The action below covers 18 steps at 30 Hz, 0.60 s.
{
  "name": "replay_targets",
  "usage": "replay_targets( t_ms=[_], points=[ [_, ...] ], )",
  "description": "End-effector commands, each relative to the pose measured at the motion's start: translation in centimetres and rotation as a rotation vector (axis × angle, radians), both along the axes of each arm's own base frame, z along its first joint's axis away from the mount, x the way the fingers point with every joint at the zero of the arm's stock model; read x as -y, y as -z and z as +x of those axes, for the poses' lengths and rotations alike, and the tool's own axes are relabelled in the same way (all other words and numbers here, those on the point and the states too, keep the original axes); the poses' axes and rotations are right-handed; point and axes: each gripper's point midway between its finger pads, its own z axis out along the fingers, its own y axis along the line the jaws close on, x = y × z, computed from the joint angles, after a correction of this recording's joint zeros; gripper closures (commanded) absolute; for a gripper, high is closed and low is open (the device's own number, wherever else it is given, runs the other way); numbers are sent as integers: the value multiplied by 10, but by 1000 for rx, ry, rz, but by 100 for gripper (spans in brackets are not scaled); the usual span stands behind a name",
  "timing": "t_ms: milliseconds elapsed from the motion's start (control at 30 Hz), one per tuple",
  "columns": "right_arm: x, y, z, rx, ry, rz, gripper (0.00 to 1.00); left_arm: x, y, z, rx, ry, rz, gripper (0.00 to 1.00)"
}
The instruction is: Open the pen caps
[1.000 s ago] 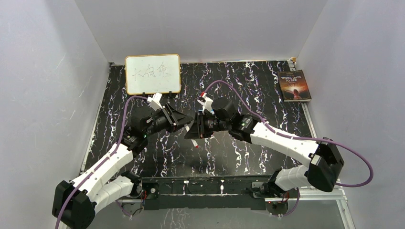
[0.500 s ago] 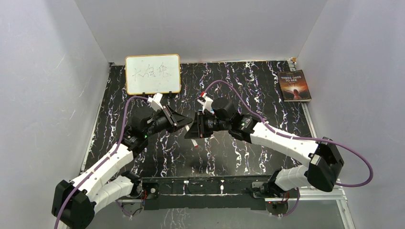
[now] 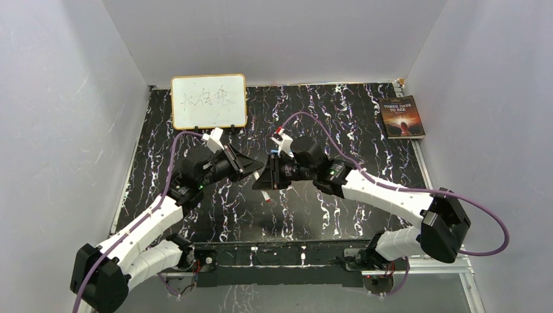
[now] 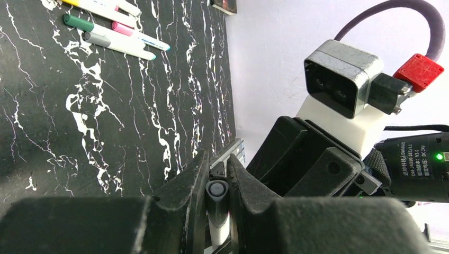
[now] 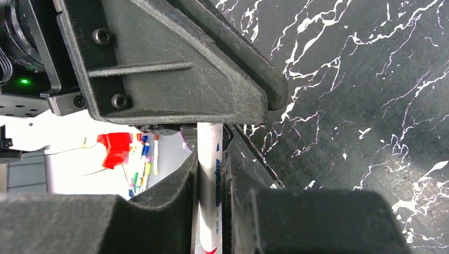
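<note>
A: Meeting above the black marbled table [image 3: 365, 130], both arms share one pen [image 5: 209, 180]. Left gripper [image 4: 218, 174] is pinched tight on its grey pen cap [image 4: 216, 191].
B: Noted. Right gripper [image 5: 210, 159] is clamped round the white barrel. A red end shows in the top view.
A: Other pens [image 4: 114, 39] lie side by side on the table, well apart from both grippers.

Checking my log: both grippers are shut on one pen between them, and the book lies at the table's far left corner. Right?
No. The book lies at the far right corner, as the top view shows. The rest holds: left gripper and right gripper are both shut on one pen.
</note>
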Motion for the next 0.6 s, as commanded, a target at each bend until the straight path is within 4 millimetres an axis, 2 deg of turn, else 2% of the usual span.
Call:
replay_targets(
  t_ms=[0,133,567],
  points=[
    [2,-15,-7,19,-2,67,98,-1,-6,19,69,-59,18,100],
    [11,-9,-14,4,15,71,100,2,-9,33,92,-85,17,100],
    [43,7,-42,-49,55,84,100,12,-33,87,194,-159,20,100]
  ],
)
